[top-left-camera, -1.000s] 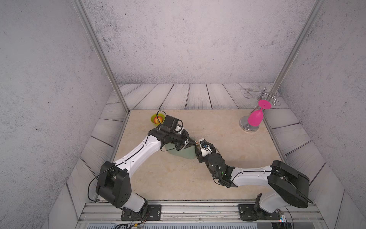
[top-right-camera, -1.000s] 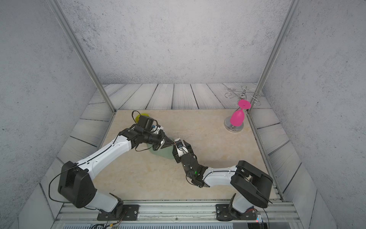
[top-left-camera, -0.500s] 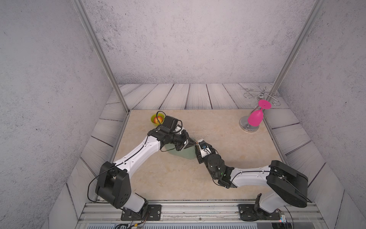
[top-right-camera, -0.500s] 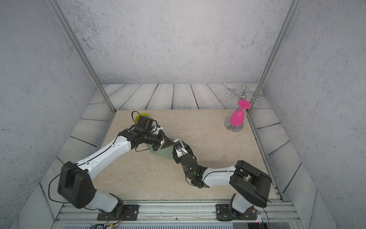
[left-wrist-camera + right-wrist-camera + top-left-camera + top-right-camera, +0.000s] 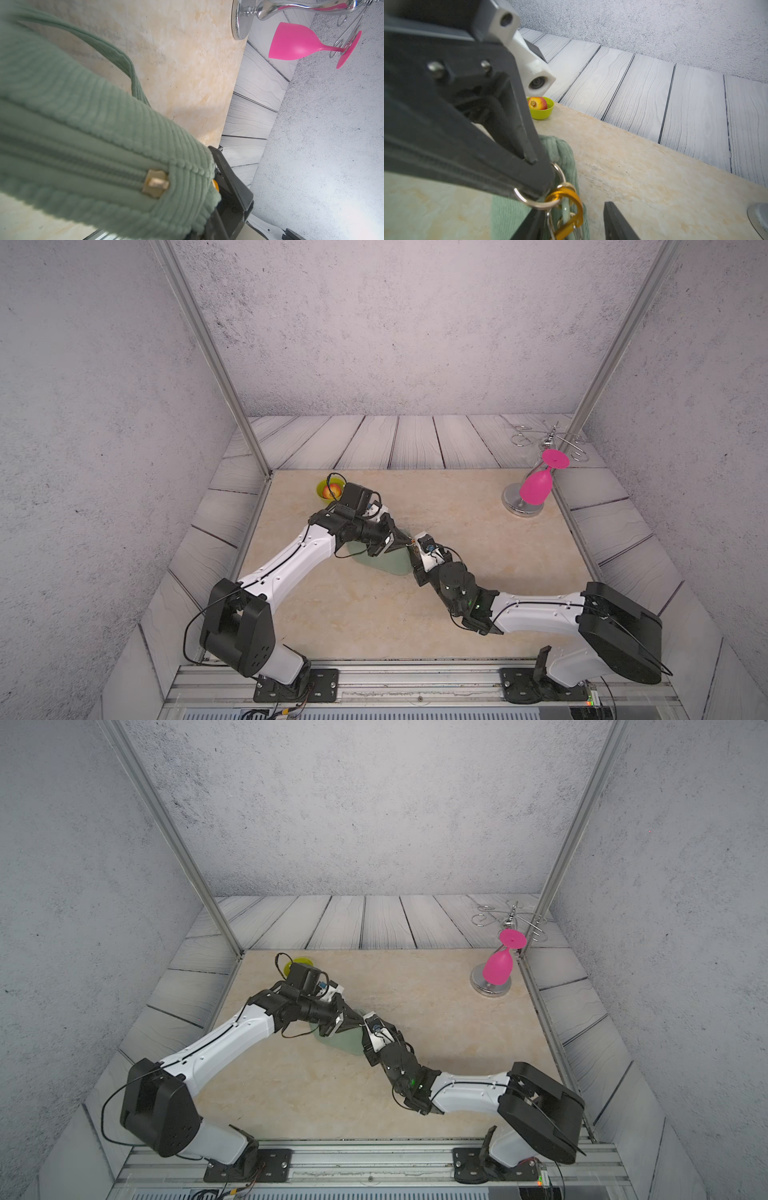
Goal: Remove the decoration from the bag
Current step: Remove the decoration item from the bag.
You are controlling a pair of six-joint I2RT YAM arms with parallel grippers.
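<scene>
The decoration [image 5: 578,204] shows only as its orange clasp [image 5: 560,192]; the plush figure is out of sight. The clasp hooks through a gold ring [image 5: 529,202] at the end of the bag [image 5: 83,135], which lies mid-table [image 5: 457,510] between the arms. The left gripper [image 5: 542,178] is clamped on that ring. The right gripper [image 5: 571,214] has its jaws apart on either side of the clasp, with nothing grasped. Hazards: if the jaws close on the clasp body rather than its gate, a pull will probably drag the soft bag or strip the ring from the left pinch. A loop and chain crowd the clasp and may be caught instead. No brand, label or writing is legible; the zipper pull [image 5: 155,184] appears unmarked.
</scene>
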